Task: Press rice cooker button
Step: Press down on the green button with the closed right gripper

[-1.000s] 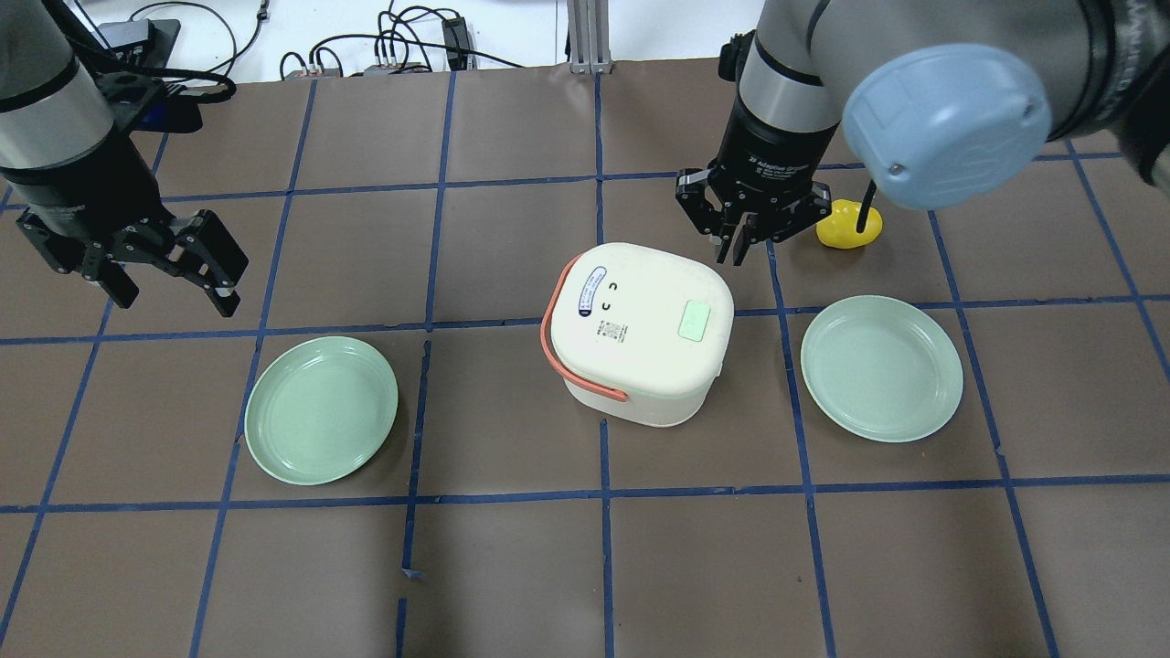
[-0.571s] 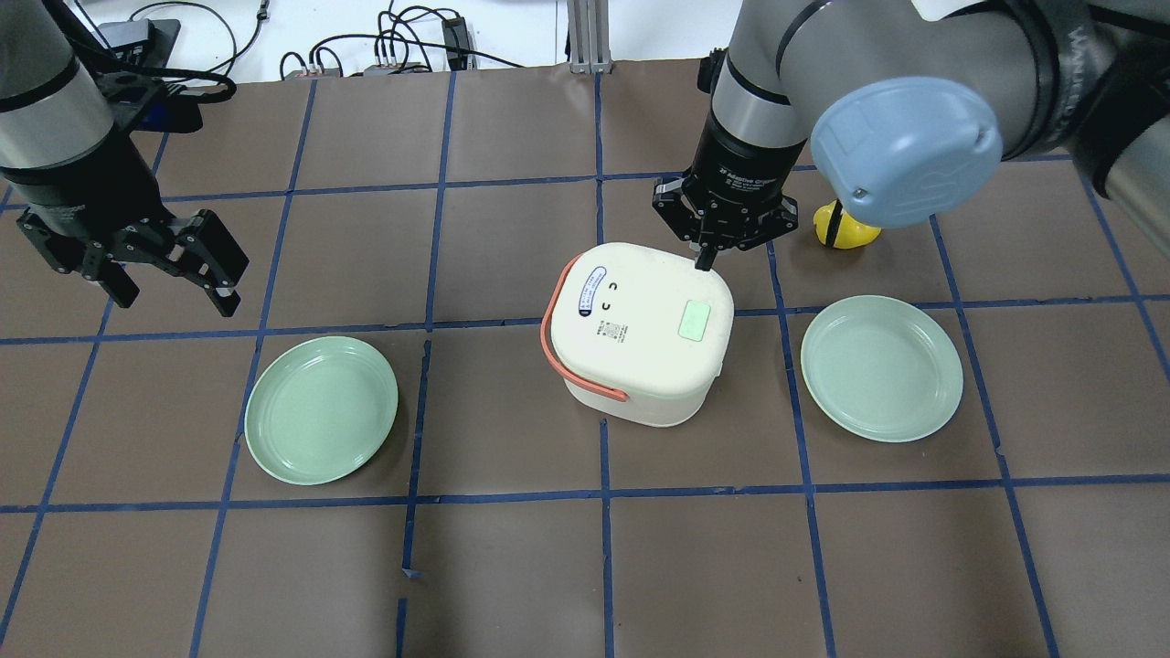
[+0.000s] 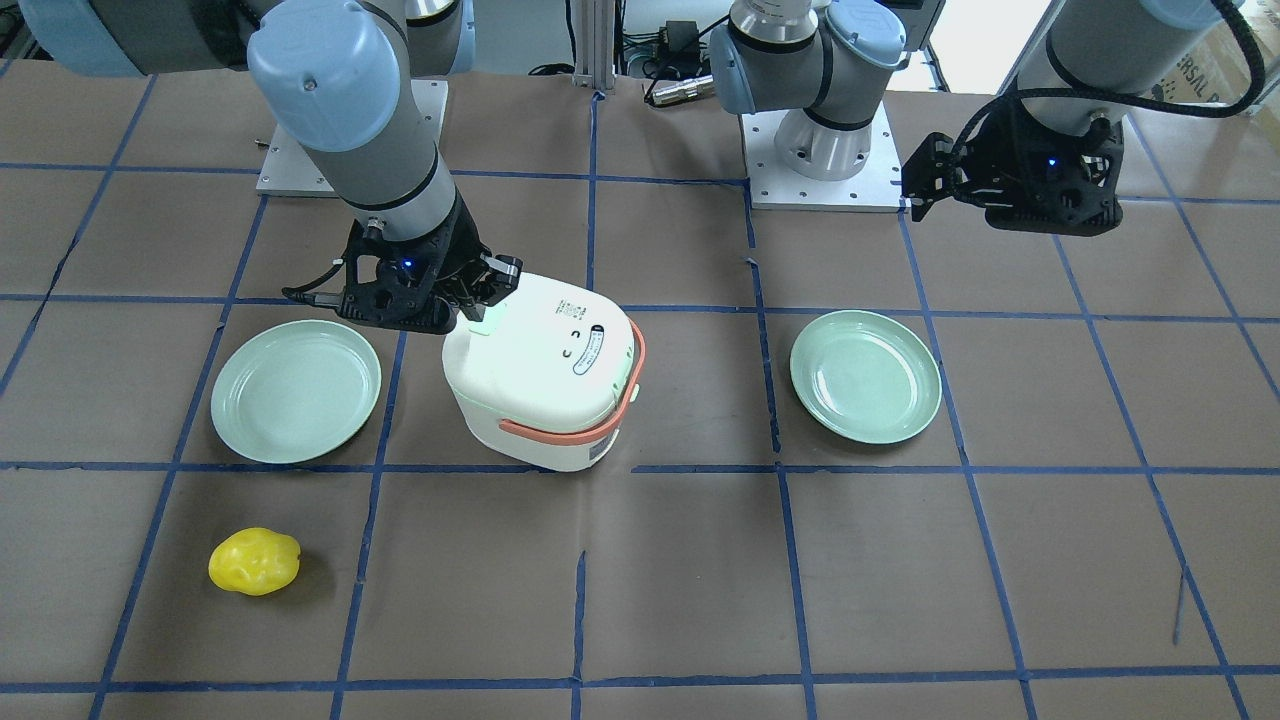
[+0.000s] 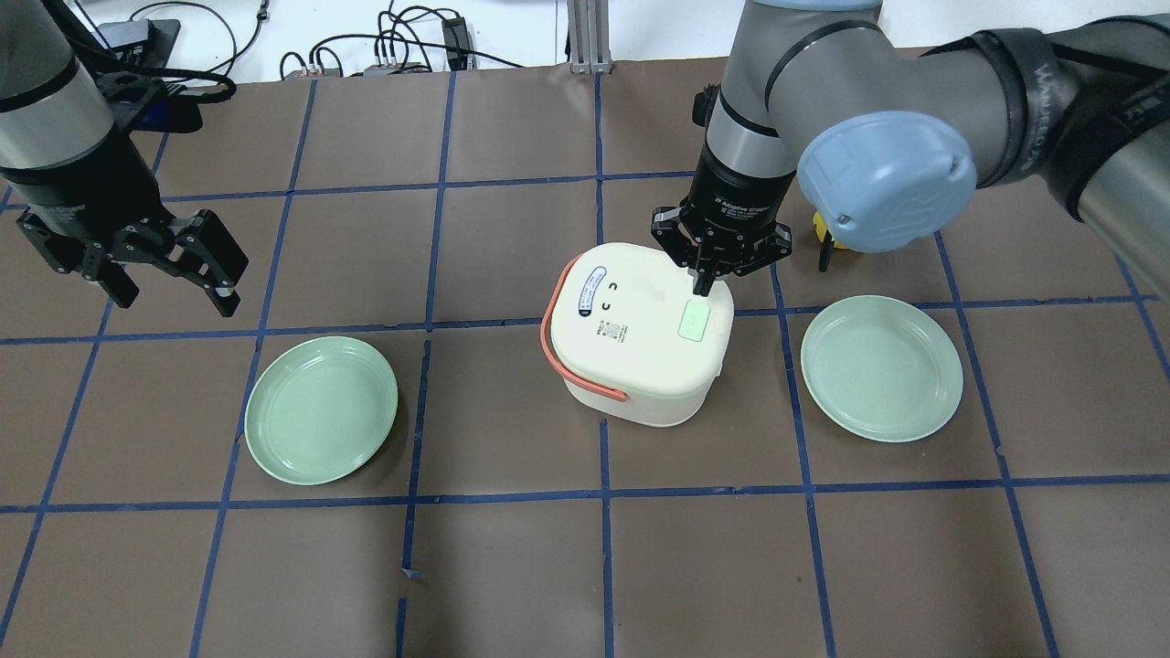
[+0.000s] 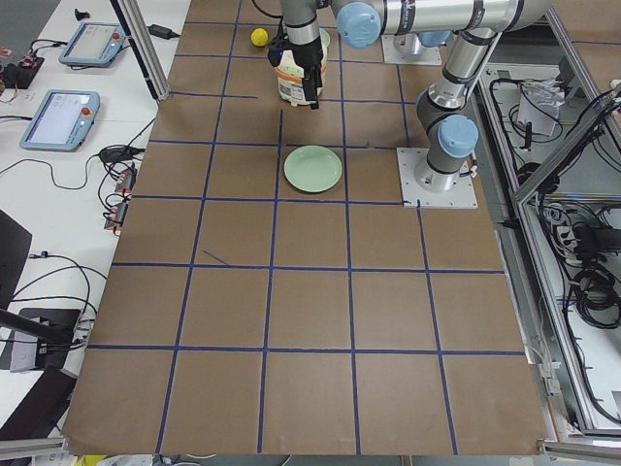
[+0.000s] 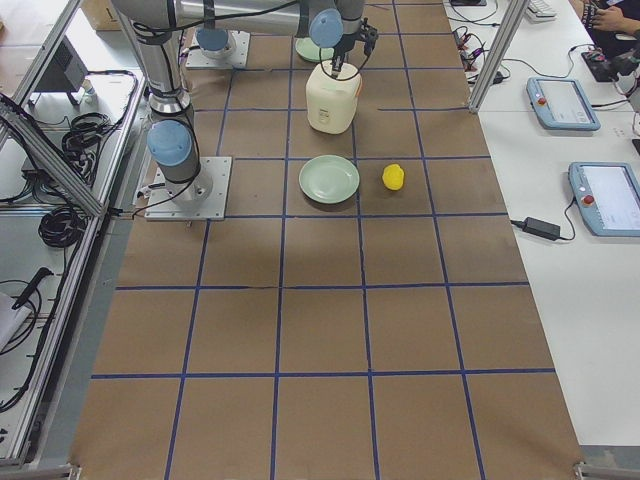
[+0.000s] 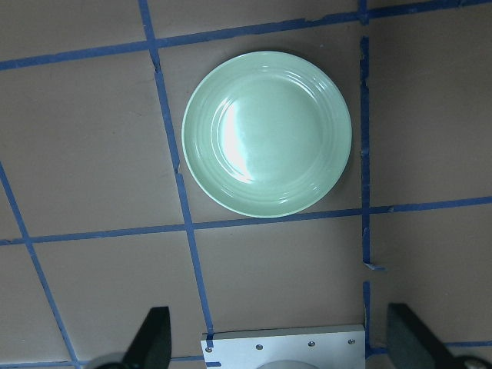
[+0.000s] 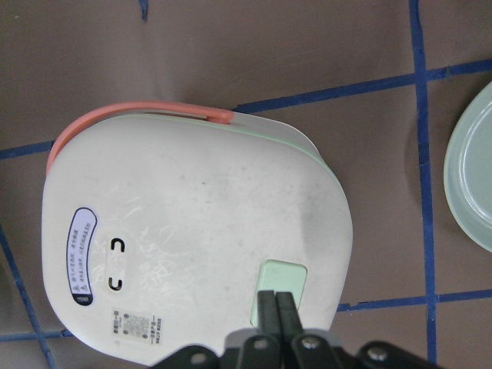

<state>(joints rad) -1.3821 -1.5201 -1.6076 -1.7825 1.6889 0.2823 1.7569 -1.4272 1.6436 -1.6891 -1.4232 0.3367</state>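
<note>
The white rice cooker (image 4: pixel 631 347) with an orange handle stands mid-table. Its pale green button (image 4: pixel 695 322) sits on the lid near the right edge. My right gripper (image 4: pixel 702 289) is shut with nothing in it and points down, its tips at the far edge of the button. In the right wrist view the closed fingertips (image 8: pixel 277 301) overlap the button (image 8: pixel 283 277); I cannot tell if they touch it. In the front view the gripper (image 3: pixel 478 308) partly hides the button (image 3: pixel 487 322). My left gripper (image 4: pixel 174 291) is open and empty, far left, above the table.
One green plate (image 4: pixel 320 409) lies left of the cooker under my left gripper, also in the left wrist view (image 7: pixel 267 132). A second plate (image 4: pixel 882 367) lies to the right. A yellow lumpy object (image 3: pixel 254 560) lies beyond the right plate.
My right gripper has moved from beyond the cooker's far edge inward over the lid, ending at the green button. The left arm has not moved.
</note>
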